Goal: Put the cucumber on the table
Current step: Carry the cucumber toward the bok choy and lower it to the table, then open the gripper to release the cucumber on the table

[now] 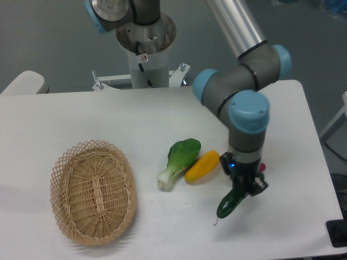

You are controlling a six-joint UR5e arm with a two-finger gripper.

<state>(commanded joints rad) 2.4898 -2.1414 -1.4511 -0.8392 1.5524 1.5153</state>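
The dark green cucumber [230, 202] hangs tilted, stem tip pointing down-left, well above the white table [81, 116] near its front right. My gripper [242, 185] is shut on the cucumber's upper end, with the arm's wrist directly above it. The stem tip does not touch the table.
A yellow vegetable [202, 166] and a light-green bok choy [179, 161] lie side by side just left of the gripper. An oval wicker basket [93, 192] sits at the front left. A sliver of a magenta item [262, 168] peeks out behind the wrist. The robot base [146, 49] stands at the back.
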